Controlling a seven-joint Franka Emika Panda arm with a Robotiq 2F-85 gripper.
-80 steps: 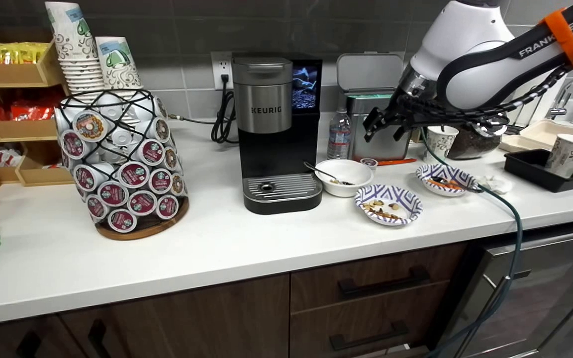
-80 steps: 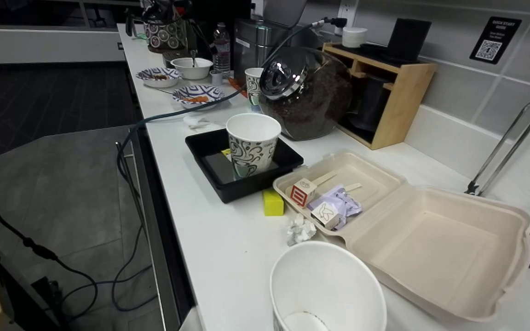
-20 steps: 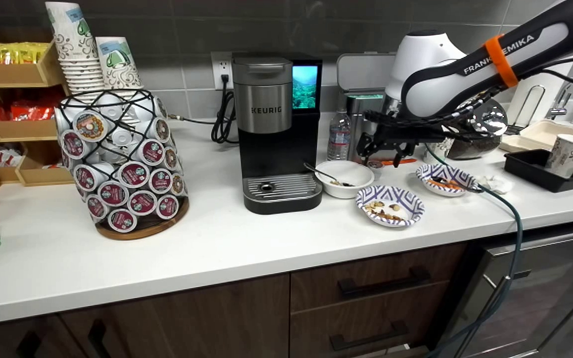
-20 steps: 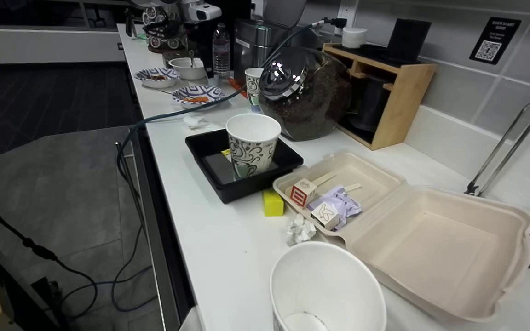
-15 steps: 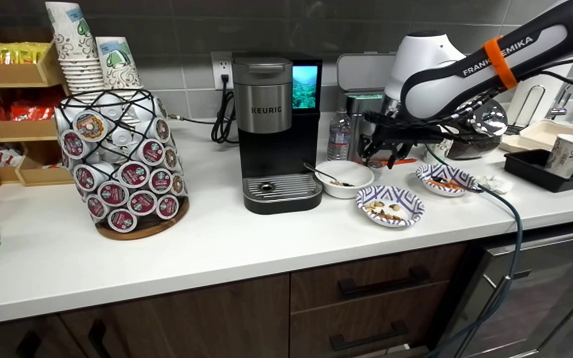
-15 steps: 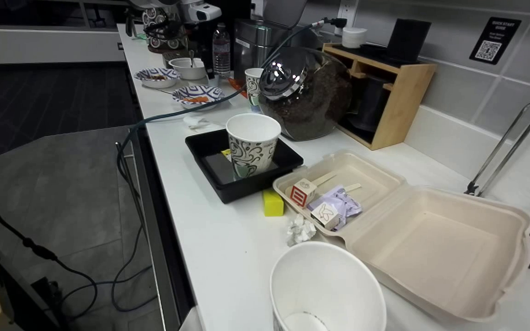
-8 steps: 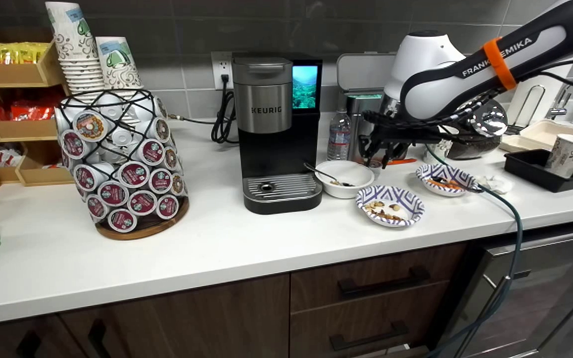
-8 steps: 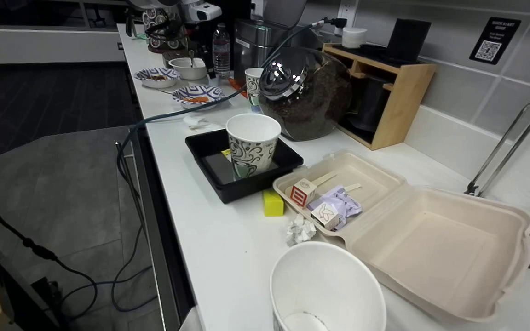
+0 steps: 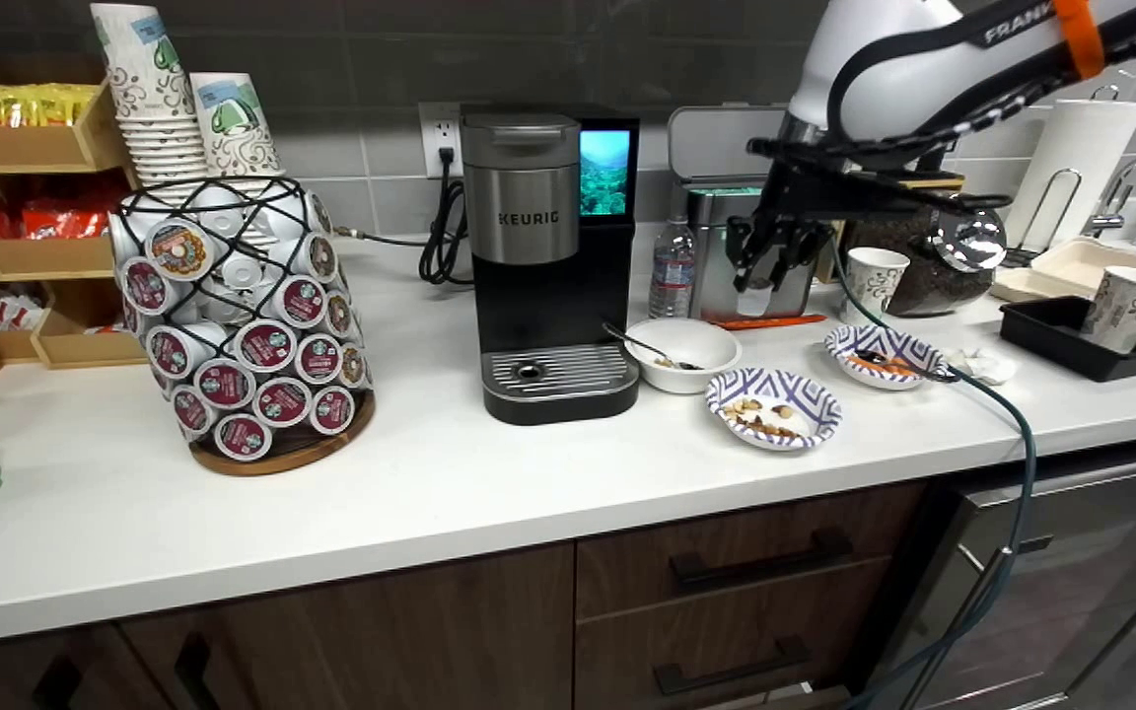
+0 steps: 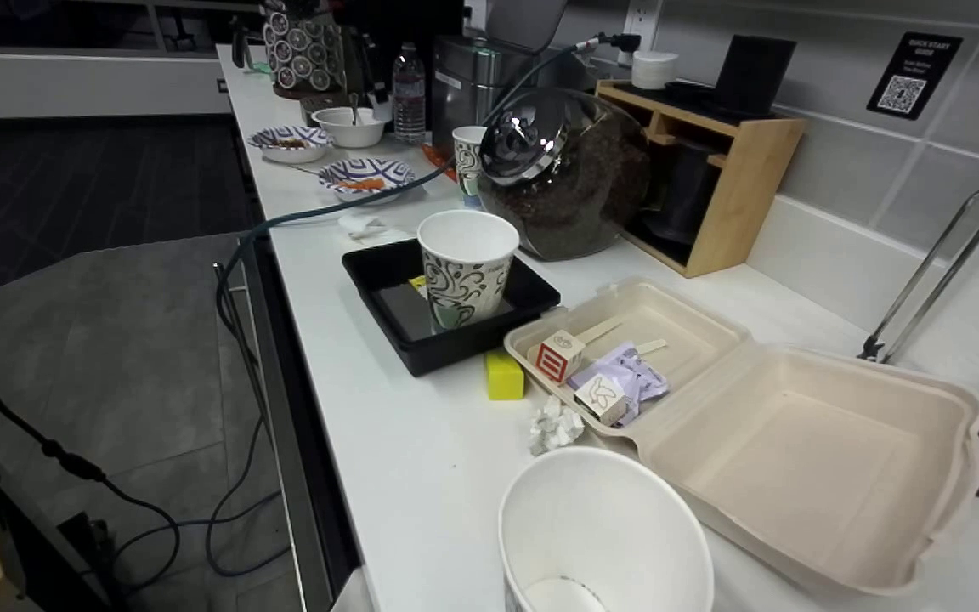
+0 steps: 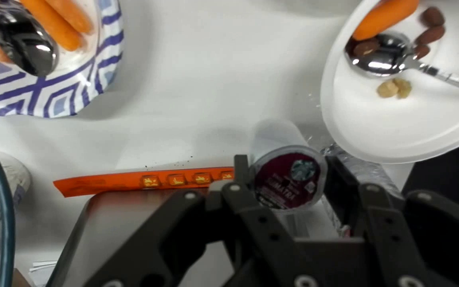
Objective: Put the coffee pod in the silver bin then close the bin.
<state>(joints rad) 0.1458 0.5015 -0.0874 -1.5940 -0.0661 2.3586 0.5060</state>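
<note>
While the boxy silver bin (image 9: 724, 207) stands lid-up | tool (image 11: 288, 171) partly closed, gripping round-lidded coffee pod (image 11: 287, 183)

Coffee pod (image 11: 287, 181) before bin (image 9: 714, 264)

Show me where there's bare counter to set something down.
Bare counter lies between the pod rack and the coffee machine, running to the front edge. Another patch borders the black tray, yellow block and front edge. Crowded: around the silver bin, with water bottle, white bowl, orange strip, and the gripper holding the coffee pod.
</note>
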